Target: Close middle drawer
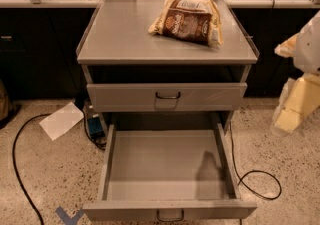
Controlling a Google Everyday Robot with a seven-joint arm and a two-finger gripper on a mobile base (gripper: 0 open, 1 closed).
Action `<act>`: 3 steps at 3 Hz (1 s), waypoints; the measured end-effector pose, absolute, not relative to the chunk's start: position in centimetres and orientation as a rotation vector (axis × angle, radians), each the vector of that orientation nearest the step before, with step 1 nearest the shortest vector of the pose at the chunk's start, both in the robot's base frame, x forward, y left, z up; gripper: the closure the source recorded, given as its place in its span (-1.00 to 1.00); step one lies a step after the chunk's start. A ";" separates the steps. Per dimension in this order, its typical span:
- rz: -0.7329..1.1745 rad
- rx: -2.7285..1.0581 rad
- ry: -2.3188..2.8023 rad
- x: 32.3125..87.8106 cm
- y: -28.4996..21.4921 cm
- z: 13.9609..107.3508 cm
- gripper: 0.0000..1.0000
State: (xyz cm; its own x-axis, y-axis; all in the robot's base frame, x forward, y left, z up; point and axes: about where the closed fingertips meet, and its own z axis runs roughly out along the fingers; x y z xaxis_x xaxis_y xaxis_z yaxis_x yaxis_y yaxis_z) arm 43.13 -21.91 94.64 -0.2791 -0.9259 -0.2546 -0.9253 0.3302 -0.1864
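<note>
The middle drawer (167, 166) is pulled far out of the grey cabinet toward me. It is a long shallow grey tray, empty inside, with a low front panel and a small dark wire handle (170, 215) at the bottom edge of the view. Above it the upper drawer front (200, 96) is pushed in. My gripper (292, 111) is a white and yellowish shape at the right edge, to the right of the cabinet and above floor level. It is well apart from the drawer and touches nothing.
A brown snack bag (187, 20) lies on the cabinet top (125, 34). A white paper sheet (61, 120) and a blue item (95, 125) lie on the floor at the left. Black cables run on the floor at the left (17, 169) and right (260, 179). Dark counters stand behind.
</note>
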 end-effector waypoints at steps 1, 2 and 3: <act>0.094 -1.580 2.313 42.1 -21.7 91.5 -0.92; 0.189 -1.506 2.343 41.0 -21.1 88.5 -0.54; 0.194 -1.503 2.345 40.9 -21.0 88.2 -0.08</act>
State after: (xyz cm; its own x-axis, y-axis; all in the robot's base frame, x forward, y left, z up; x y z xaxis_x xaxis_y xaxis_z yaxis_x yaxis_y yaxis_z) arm 40.88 -21.03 88.22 -0.3773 -0.8532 -0.3601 -0.9009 0.4283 -0.0708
